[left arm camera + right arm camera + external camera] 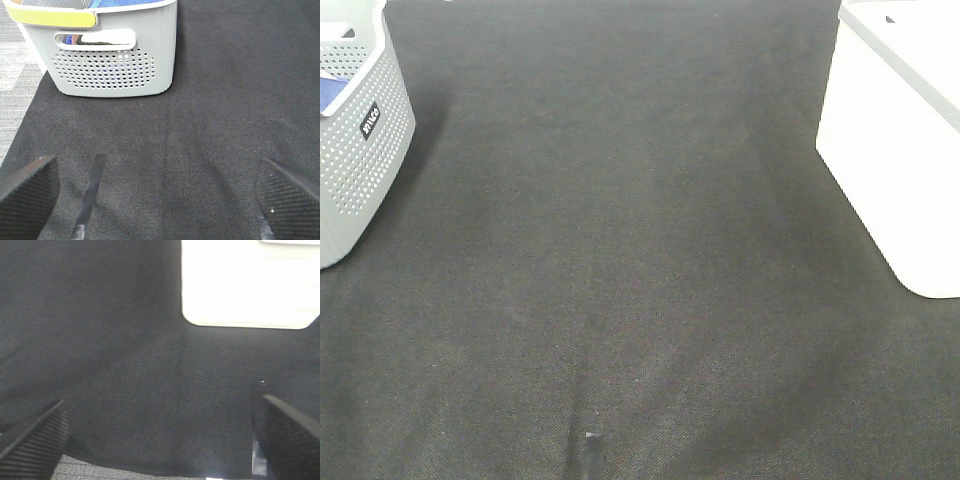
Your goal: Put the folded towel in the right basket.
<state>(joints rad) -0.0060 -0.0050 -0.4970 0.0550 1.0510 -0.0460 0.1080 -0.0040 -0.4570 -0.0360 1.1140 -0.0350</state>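
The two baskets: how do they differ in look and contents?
The left basket is grey with perforated walls and a handle slot; the right basket is plain white with solid walls. The left basket holds blue fabric; the right basket's inside is out of view. Both stand on the dark mat, at opposite edges.

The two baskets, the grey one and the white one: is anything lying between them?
No. In the exterior high view only bare dark cloth stretches between the grey basket and the white basket; no towel lies there.
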